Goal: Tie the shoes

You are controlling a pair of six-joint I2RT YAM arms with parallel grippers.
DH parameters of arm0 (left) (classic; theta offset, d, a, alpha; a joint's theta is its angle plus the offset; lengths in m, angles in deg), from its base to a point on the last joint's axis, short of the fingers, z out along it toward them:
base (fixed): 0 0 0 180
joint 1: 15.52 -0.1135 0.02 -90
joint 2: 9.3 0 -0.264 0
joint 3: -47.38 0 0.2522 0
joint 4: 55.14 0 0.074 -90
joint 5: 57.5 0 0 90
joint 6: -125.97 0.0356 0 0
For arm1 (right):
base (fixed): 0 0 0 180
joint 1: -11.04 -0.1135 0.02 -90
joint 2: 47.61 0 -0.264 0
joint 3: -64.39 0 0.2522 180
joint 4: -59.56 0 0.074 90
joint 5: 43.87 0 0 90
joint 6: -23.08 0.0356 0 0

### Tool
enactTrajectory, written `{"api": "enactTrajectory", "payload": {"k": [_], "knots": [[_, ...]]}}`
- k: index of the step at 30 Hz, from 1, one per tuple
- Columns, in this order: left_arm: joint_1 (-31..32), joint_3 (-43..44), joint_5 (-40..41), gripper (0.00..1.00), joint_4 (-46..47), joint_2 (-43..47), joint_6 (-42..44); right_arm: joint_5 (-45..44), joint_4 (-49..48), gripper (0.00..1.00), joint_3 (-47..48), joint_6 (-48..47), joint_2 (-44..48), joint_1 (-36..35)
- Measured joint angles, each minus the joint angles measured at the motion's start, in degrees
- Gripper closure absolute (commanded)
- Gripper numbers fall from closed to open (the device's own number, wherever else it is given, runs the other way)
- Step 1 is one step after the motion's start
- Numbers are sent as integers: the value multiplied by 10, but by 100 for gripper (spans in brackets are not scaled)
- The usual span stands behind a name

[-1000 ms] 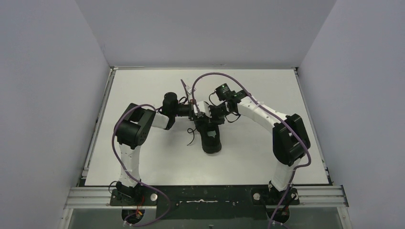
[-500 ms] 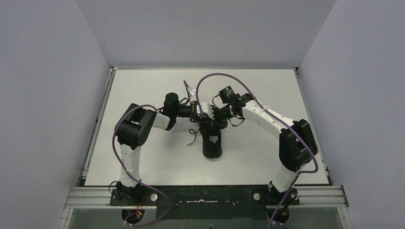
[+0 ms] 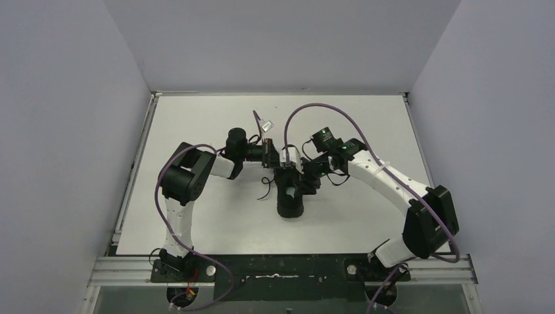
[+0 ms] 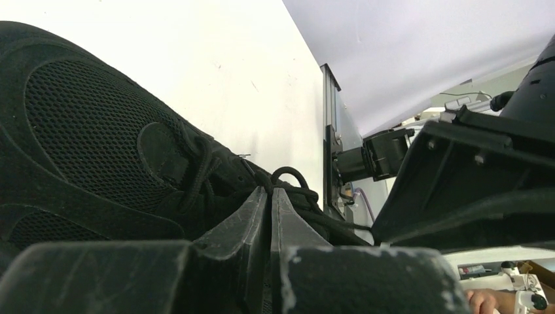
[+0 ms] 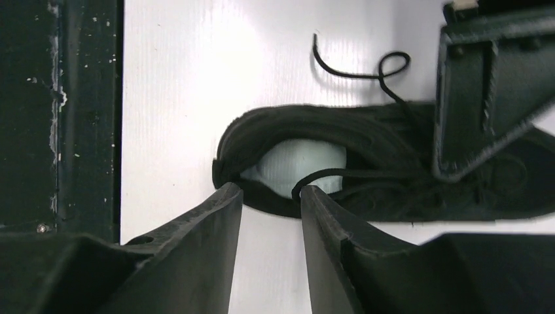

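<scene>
The shoes are one black sneaker lying mid-table with its heel toward the arms. My left gripper is at its lacing and shut on a thin black lace that loops up just past the fingertips. In the top view the left gripper reaches in from the left. My right gripper hovers open above the heel opening, where the white patch shows. A lace loop rests against the tip of its right finger, with nothing between the jaws. A loose lace end curls on the table.
The white table is boxed in by grey walls on three sides. A black metal rail with the arm bases runs along the near edge. The left gripper's body crosses the right wrist view above the shoe's front.
The right gripper has opened and let go of the lace, and the right arm has swung outward to the right and nearer. The left gripper stays shut at the lacing.
</scene>
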Motion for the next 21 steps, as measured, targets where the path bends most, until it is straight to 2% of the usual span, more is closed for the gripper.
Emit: {"api": "enactTrajectory", "payload": {"k": [5, 10, 16, 18, 21], "knots": [[0, 0, 1, 100, 1, 0, -4, -19, -68, 54, -65, 61, 91, 41], [0, 0, 0, 100, 4, 0, -8, -41, -126, 49, -67, 88, 98, 61], [0, 0, 0, 100, 7, 0, -10, -75, -190, 47, -111, 112, 97, 23], [0, 0, 0, 100, 7, 0, -10, -93, -207, 35, -113, 127, 95, 5], [0, 0, 0, 100, 7, 0, -11, -144, -257, 32, -119, 162, 94, -35]]}}
